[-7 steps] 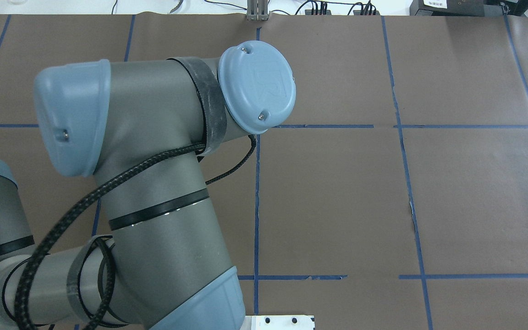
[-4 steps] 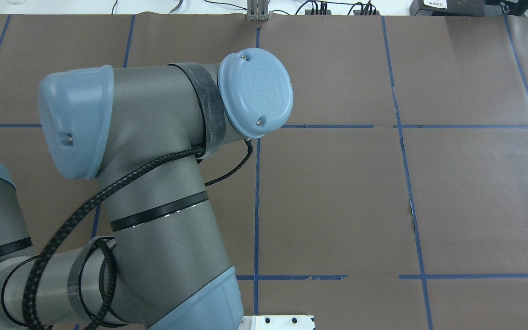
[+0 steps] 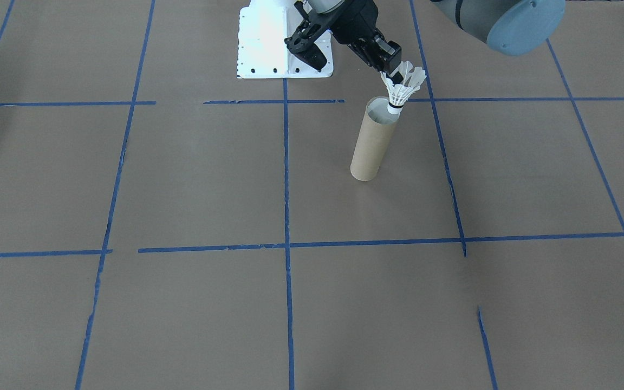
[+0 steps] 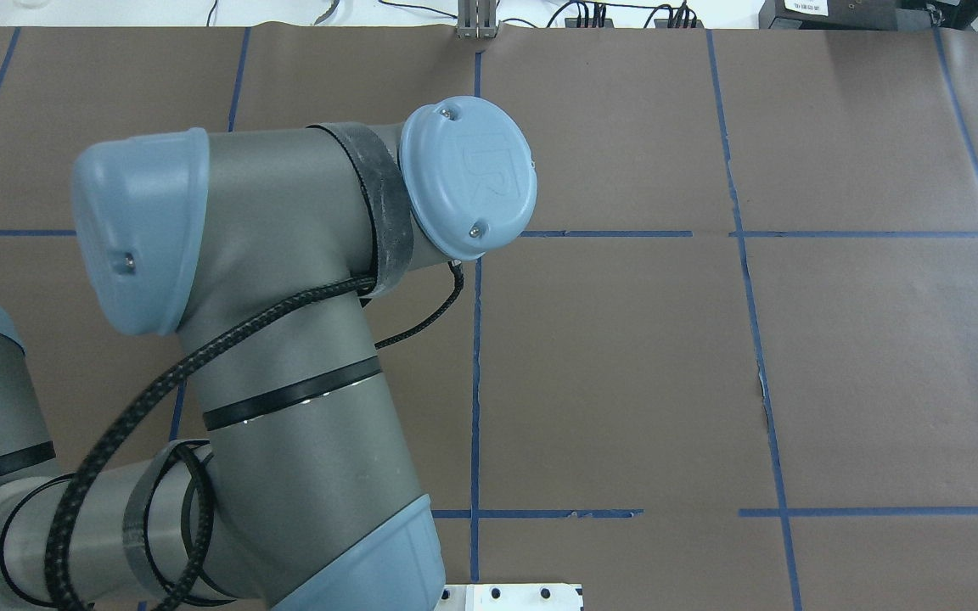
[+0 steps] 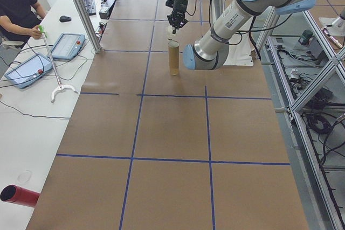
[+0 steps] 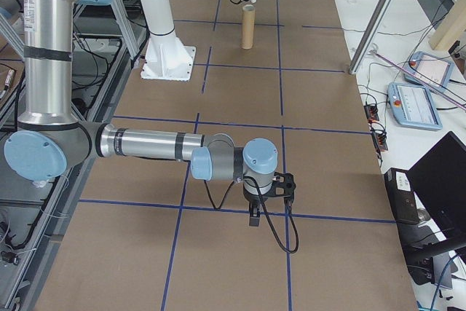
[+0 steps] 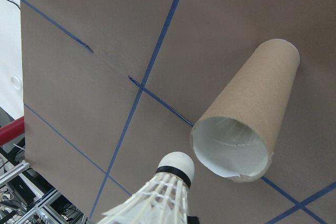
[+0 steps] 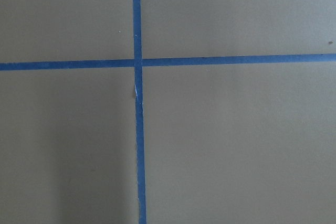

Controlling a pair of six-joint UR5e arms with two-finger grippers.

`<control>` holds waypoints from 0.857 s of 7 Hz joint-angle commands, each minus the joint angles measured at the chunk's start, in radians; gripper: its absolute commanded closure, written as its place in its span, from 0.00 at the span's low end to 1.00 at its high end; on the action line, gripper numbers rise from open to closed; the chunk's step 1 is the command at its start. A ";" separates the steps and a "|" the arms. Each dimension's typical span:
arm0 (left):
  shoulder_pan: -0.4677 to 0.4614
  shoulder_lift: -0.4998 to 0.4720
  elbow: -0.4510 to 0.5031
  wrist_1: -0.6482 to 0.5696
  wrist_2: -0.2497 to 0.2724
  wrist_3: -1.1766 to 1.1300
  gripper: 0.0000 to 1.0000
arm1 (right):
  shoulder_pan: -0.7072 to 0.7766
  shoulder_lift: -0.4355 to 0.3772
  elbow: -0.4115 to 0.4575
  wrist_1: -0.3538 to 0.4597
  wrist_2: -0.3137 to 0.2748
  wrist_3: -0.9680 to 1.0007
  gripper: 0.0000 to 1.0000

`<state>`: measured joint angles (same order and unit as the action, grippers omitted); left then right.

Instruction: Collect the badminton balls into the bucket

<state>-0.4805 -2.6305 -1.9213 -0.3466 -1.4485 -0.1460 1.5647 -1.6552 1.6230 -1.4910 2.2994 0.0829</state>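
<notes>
Nearly there, by the look of it: the left end effector is closed on the feather skirt of the shuttlecock and carries it cork-down right at the open mouth of the brown cardboard tube, which stands upright on the worktop just beside a blue tape line. In the front-facing view the cork tip and its dark band sit at the tube's far rim, not yet inside. The left wrist view shows the cork a little off to the side of the white-lined opening, so the nose seems to need a small shift over the middle before it can go down or be let go. The pick-up and carry are done; what is left is the final lining up, the drop, and pulling the arm clear. No other shuttlecock shows on the worktop. The right end effector hangs over a tape crossing well apart from the tube, holding nothing visible; whether it is open I cannot tell.
</notes>
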 commanded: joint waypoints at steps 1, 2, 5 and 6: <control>0.014 0.001 -0.001 0.000 -0.004 0.000 0.82 | 0.000 0.000 0.000 0.000 0.000 0.000 0.00; 0.020 0.001 -0.002 0.000 -0.006 -0.001 0.32 | 0.000 0.000 0.000 0.000 0.000 0.000 0.00; 0.022 0.041 -0.025 -0.052 -0.001 -0.001 0.00 | 0.000 0.000 0.000 0.000 0.000 0.000 0.00; 0.020 0.041 -0.037 -0.052 -0.001 -0.001 0.00 | 0.000 0.000 0.000 0.000 0.000 0.000 0.00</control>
<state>-0.4592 -2.5921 -1.9440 -0.3943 -1.4500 -0.1472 1.5647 -1.6552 1.6229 -1.4910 2.2994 0.0828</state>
